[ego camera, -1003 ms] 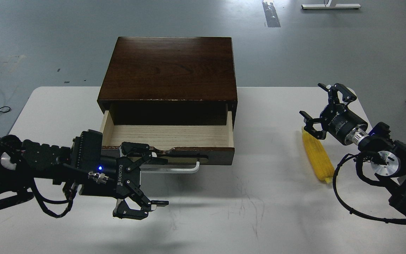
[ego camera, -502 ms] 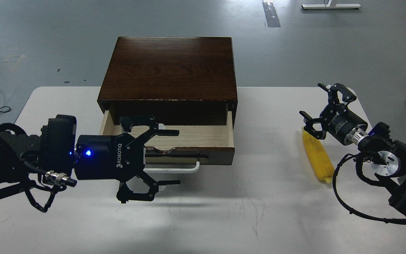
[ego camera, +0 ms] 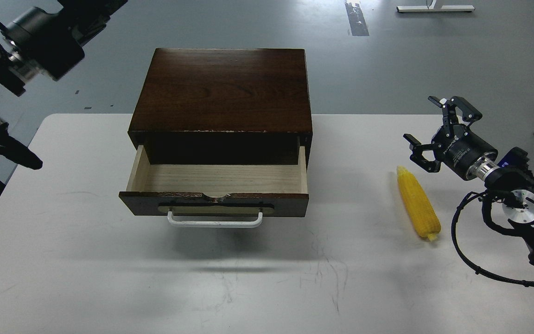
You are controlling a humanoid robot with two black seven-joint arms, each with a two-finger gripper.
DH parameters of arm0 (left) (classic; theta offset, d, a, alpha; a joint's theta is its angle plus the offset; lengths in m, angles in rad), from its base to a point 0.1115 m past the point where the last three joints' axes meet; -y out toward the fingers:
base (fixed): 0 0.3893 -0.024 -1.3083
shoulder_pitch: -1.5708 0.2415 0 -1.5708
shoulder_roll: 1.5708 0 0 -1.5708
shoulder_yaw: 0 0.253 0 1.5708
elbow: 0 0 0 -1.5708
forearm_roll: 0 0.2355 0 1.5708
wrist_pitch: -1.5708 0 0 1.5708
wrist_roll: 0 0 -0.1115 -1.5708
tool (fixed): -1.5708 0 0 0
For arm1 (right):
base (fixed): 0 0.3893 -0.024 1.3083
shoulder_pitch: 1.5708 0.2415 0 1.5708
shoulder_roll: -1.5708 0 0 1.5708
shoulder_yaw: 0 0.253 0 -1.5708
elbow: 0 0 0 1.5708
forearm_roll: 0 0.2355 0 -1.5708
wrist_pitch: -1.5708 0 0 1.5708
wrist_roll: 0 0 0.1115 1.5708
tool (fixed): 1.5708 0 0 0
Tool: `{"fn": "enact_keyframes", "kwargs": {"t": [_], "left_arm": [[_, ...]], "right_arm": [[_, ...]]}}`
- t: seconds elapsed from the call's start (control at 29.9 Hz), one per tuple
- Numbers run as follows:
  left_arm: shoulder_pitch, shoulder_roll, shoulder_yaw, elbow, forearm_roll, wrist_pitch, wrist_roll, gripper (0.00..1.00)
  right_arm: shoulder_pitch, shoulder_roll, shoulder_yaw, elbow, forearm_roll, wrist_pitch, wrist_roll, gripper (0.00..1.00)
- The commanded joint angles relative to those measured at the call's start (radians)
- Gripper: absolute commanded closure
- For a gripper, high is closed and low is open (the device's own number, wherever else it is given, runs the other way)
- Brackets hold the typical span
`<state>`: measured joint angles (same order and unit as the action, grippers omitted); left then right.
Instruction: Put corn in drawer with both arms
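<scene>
The white table carries the dark brown wooden box at its far centre. The drawer is pulled out toward the near edge, its pale interior exposed and holding nothing, and its white bar handle is now fully visible. Half a second ago the left arm lay across the drawer front with its fingers spread around the handle area; it has since withdrawn to the far left corner, where only upper links and a dark tip show. The left gripper itself cannot be identified there, so its finger state cannot be told. The right gripper has shifted slightly farther and to the right, and now stands clear of the corn; its fingers are spread open and hold nothing. The corn lies on the table right of the drawer, unmoved, tapered end pointing far.
</scene>
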<state>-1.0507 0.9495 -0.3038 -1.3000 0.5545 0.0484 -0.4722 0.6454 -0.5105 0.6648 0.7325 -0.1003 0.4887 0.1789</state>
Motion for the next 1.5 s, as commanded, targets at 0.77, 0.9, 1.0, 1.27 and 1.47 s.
{"fn": "enact_keyframes", "kwargs": {"t": [0.77,0.9,1.0,1.27,1.47], "left_arm": [[0.15,-0.184,0.0,0.596,-0.464,-0.26,0.409,0.02],[0.159,-0.184,0.0,0.594,-0.459,-0.257,0.408,0.01],[0.167,-0.184,0.002,0.594,-0.456,-0.257,0.408,0.02],[0.178,-0.181,0.002,0.593,-0.455,-0.259,0.394,0.02],[0.179,-0.176,0.011,0.591,-0.455,-0.257,0.371,0.01]], "right_arm": [[0.072,-0.272,-0.355,0.335,-1.487,-0.257,0.094,0.01],[0.069,-0.258,-0.436,0.272,-1.51,-0.358,0.094,0.03],[0.071,-0.231,-0.49,0.249,-1.512,-0.403,0.093,0.07],[0.074,-0.198,-0.533,0.232,-1.512,-0.446,0.094,0.44],[0.063,-0.187,-0.541,0.232,-1.51,-0.489,0.102,0.65]]}}
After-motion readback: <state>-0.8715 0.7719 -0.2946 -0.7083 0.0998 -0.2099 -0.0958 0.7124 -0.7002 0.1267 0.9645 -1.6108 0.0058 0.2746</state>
